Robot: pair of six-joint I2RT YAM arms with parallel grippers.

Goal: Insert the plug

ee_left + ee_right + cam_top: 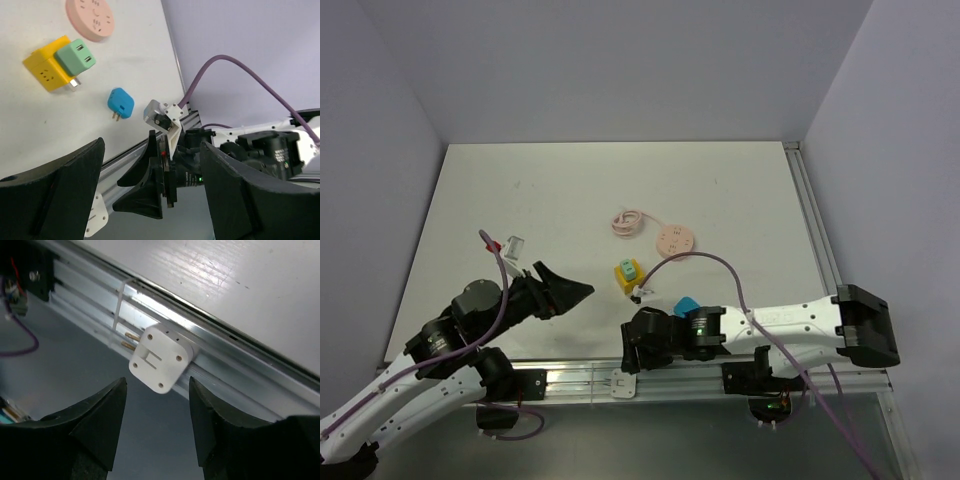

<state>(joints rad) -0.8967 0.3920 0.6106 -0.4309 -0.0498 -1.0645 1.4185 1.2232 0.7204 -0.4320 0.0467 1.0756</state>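
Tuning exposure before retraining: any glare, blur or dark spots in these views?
Top external: even, soft light, no hard shadows on the table. Left wrist: claw fingers dark and soft, yellow cube sharp. Right wrist: glare streaks on the rail, white plug sharp.

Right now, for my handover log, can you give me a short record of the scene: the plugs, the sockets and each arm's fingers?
left gripper: fingers wide apart, empty
right gripper: fingers apart, holding nothing, aimed at the white square plug
white square plug: lying on the aluminium rail at the table's near edge
yellow cube socket: on the table
green plug: against one face of the cube, apparently plugged in
blue plug: loose on the table
pink round socket disc: flat on the table
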